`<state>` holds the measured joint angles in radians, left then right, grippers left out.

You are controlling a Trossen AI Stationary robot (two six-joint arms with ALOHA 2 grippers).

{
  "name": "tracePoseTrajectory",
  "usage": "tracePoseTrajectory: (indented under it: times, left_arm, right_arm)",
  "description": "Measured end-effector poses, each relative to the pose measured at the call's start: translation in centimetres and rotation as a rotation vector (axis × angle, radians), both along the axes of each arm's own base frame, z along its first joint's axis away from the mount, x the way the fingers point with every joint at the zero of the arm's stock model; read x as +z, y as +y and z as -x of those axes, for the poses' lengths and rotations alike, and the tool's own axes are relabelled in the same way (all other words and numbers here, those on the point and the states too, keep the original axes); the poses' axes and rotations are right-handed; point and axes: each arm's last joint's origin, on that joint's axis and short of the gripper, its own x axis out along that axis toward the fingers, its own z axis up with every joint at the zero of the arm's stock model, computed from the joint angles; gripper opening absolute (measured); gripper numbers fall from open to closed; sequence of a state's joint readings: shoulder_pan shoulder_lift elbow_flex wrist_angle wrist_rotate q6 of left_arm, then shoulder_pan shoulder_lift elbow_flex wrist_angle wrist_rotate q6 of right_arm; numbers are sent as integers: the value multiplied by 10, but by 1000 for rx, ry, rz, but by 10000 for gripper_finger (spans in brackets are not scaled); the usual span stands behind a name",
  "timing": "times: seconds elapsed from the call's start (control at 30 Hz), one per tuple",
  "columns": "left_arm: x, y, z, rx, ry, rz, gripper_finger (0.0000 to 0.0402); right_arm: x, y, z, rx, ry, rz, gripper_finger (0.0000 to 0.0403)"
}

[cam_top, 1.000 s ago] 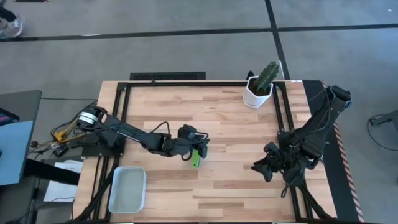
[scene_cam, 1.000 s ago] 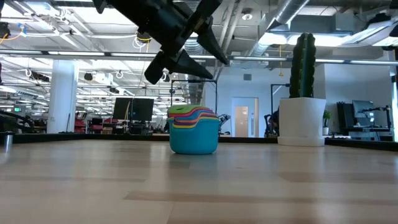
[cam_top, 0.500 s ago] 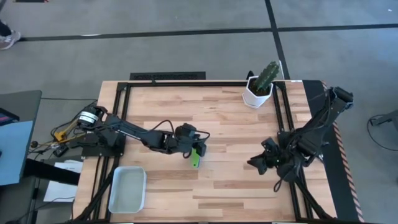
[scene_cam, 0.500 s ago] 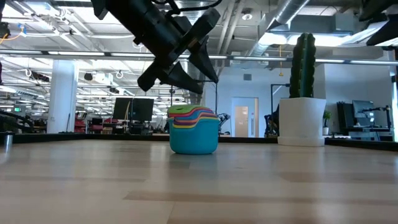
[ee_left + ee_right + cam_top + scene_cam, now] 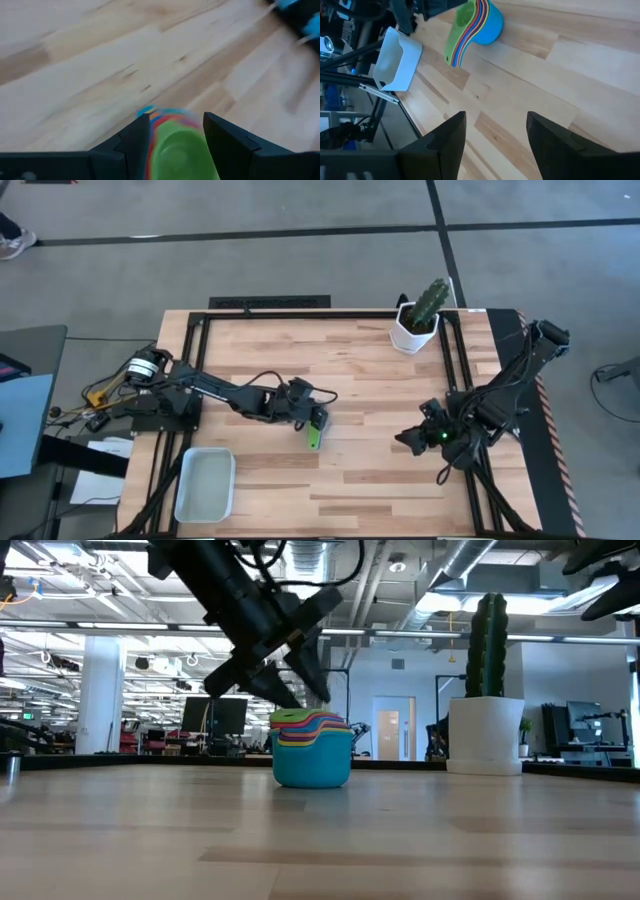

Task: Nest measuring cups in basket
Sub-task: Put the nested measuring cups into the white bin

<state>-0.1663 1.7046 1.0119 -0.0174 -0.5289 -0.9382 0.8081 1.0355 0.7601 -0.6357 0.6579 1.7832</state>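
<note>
From the low view I see the measuring cups (image 5: 312,748) already stacked, teal outermost, on the table (image 5: 380,380); overhead shows only their green handle, plus the basket (image 5: 205,484) near the corner. My left gripper (image 5: 175,131) is still above the stack, part open. Right gripper (image 5: 496,131) hangs spread, empty.

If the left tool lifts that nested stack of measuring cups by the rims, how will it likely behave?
The stack of measuring cups looks like thin plastic, so probably light and stiff. Its handles fan out to one side, so it may tilt that way. The loosely nested cups could separate, with the outer blue cup slipping off.
</note>
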Motion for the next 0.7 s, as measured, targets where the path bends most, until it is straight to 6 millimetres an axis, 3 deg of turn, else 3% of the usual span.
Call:
tracePoseTrajectory:
  times: [0.23,0.5,0.7]
  left_arm:
    - [-9,2,9,51,103,70,185]
    - [-11,-3,10,68,86,279,226]
    - [-15,3,14,184,94,362,260]
  right_arm:
    - [0,-4,-3,-35,-13,23,247]
    - [-1,-11,-9,-22,27,20,252]
    - [-1,-11,-10,-3,41,17,252]
